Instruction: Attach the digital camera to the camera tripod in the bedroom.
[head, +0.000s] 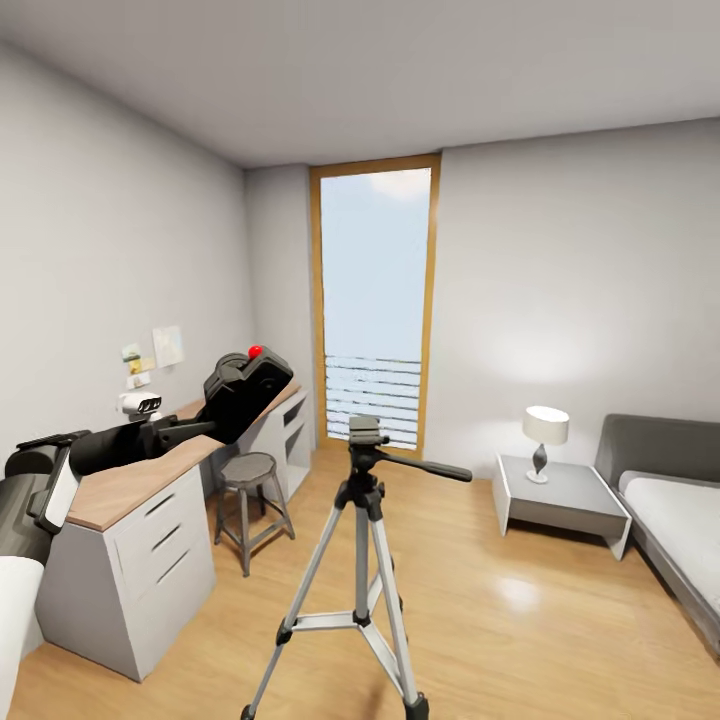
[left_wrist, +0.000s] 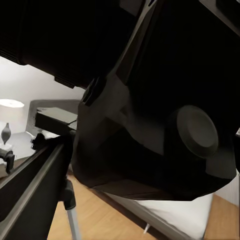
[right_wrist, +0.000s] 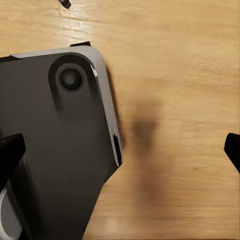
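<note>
From my head camera: my left arm reaches out over the grey desk (head: 130, 560) with its wood top, and my left gripper (head: 205, 425) is clamped on the digital camera (head: 245, 390), held tilted in the air, red button up, above the desk's far end. The camera tripod (head: 362, 560) stands on the plank floor in front of me, well apart from the camera, its black head bare and its long handle sticking out toward the bed (head: 680, 530). A stool (head: 250, 500) sits by the desk, a lamp (head: 545, 440) on the bedside table (head: 560, 505), the tall window (head: 378, 300) behind.

Left wrist view: the digital camera's (left_wrist: 150, 115) dark body sits right against the lens, hiding my fingers. Past it I catch the tripod (left_wrist: 55, 160) head and a leg, with the bed (left_wrist: 175, 220) beyond.

Right wrist view: my right gripper (right_wrist: 122, 150) hangs over bare wood floor (right_wrist: 175, 100), jaws spread wide, holding nothing, black fingertips (right_wrist: 10, 155) at either edge. My own dark base (right_wrist: 55, 150) is beside them.
</note>
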